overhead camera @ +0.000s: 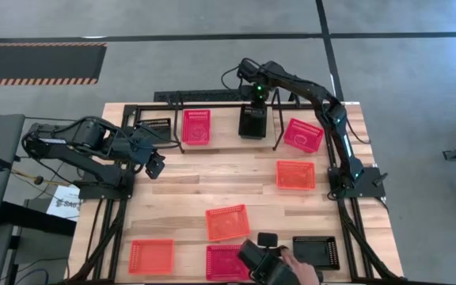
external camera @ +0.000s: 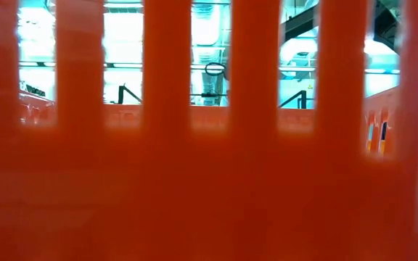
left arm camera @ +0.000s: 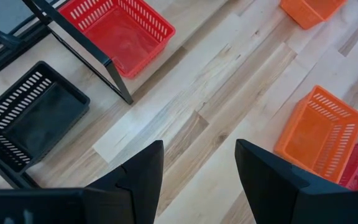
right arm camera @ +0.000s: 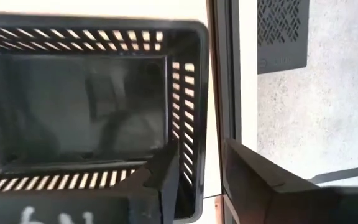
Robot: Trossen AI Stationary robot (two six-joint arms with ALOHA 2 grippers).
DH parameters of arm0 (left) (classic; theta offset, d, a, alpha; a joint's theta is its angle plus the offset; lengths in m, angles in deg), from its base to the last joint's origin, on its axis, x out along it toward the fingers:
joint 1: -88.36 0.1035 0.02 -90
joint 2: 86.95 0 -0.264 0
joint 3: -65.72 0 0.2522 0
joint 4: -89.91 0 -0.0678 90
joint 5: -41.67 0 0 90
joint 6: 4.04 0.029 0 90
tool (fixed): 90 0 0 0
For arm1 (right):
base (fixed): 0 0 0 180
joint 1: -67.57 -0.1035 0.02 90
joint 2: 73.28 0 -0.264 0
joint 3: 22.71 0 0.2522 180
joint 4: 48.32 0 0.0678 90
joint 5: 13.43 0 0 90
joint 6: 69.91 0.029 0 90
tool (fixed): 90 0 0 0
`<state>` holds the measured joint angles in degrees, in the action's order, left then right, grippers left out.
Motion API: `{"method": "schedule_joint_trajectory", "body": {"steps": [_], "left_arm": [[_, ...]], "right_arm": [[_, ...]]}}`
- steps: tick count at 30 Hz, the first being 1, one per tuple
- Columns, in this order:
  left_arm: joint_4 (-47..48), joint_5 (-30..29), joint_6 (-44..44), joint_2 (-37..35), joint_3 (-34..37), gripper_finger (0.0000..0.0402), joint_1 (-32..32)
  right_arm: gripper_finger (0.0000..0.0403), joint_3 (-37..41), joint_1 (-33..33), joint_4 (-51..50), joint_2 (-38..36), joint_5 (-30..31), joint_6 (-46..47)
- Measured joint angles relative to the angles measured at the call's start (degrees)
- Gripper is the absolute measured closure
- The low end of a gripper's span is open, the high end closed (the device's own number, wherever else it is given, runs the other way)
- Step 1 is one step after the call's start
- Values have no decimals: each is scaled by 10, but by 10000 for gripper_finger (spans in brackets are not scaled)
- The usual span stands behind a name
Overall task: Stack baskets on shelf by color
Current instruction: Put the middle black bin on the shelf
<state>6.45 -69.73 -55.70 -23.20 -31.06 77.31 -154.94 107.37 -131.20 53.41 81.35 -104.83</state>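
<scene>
**Right gripper at a black basket on the shelf**

The right gripper point(overhead camera: 256, 101) hangs over a black basket point(overhead camera: 253, 123) on the shelf point(overhead camera: 212, 99) at the table's far edge; its fingers point(right arm camera: 166, 180) straddle the basket's wall, slightly apart. A red basket point(overhead camera: 196, 127) sits on the shelf toward its left end, and another black one on the table left of the shelf. The left gripper point(overhead camera: 155, 166) hovers near the table's left edge, fingers apart, holding nothing.

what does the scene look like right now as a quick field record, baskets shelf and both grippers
shelf: far edge of the table
on shelf: red basket, black basket
right gripper: over the black basket on the shelf, fingers astride its wall, open
left gripper: open, empty, above bare table near the shelf
loose on table: pink, orange and black baskets
low view: blocked by an orange basket
</scene>
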Motion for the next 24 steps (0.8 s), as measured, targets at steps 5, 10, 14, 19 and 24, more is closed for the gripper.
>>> {"method": "schedule_joint_trajectory", "body": {"steps": [5,10,14,19,24], "left_arm": [[0,0,0,0,0,215,0],[0,0,0,0,0,215,0],[0,0,0,0,0,215,0],[0,0,0,0,0,215,0],[0,0,8,0,0,215,0]], "right_arm": [[243,-31,-7,-14,0,0,4],[261,-67,-23,-25,0,-1,27],[332,-73,-41,-63,-2,-1,64],[390,-62,-59,-125,1,-2,101],[398,-44,-71,-152,1,-6,139]]}}
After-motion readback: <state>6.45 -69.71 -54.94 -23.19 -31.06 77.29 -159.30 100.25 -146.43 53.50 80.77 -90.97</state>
